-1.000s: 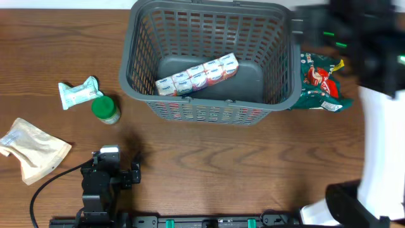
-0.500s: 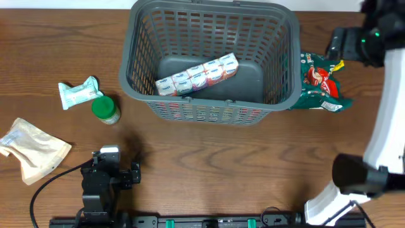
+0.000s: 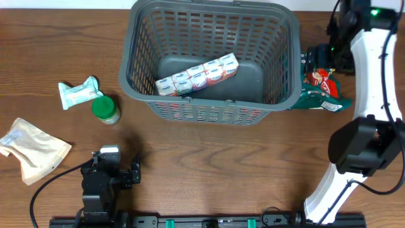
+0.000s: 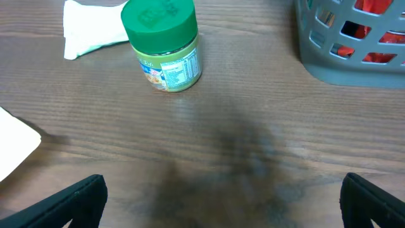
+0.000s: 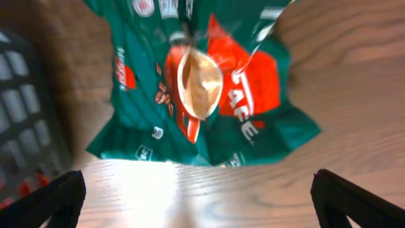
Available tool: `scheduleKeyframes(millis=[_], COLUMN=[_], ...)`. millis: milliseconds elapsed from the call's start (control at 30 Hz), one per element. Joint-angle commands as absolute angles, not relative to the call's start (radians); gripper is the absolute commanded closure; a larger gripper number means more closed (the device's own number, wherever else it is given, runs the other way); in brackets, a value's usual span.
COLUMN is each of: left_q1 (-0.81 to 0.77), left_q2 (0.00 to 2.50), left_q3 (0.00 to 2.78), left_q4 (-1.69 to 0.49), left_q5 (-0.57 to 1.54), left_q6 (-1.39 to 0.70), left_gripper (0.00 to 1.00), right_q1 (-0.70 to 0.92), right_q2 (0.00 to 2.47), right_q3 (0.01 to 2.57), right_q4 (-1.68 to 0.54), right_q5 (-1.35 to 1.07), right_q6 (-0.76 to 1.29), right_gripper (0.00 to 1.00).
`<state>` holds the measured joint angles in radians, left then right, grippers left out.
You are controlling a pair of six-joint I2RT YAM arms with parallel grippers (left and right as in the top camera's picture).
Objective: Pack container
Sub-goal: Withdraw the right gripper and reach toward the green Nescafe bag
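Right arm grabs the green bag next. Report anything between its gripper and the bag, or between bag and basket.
Nothing visible blocks the open right gripper, which hangs directly over the green bag. Only the basket's own right wall, beside the bag, must be cleared.

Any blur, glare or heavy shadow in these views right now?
Overhead: sharp and evenly lit; the container and its lattice read cleanly. Left wrist: the green-lidded jar is in focus, with a diffuse dark shadow on the table nearer the camera. Right wrist: soft all over, the green bag smeared, with bright glare on the wood just below it.
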<state>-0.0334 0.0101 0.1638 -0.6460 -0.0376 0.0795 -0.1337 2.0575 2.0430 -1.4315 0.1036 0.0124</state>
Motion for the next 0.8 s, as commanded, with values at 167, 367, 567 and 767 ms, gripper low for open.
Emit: scheduleKeyframes(millis=[167,367,567,767], left_q1=[-0.027,-0.027,-0.027,-0.027], left_q2=[0.004,0.004,0.004,0.004], left_q3=[0.155,0.155,0.155,0.155], left_q4=[-0.646,-0.646,-0.646,-0.646], left_q5=[-0.06,-0.06,-0.06,-0.06], left_q6=[0.086,0.086,0.086,0.086], left_gripper=[0.01,0.01,0.01,0.01], right_q1=[-0.15,-0.167,-0.185,-0.181], right_q2=[2.062,2.062,2.06,2.06], right_q3=[1.789,1.695,1.7,1.733], right_q4=[-1.254,-1.169,-1.147,-1.163], right_q5=[0.07,0.071,0.069,0.063], right_q6=[-0.032,-0.079,-0.084,-0.084], right_gripper=[0.01,0.01,0.01,0.01])
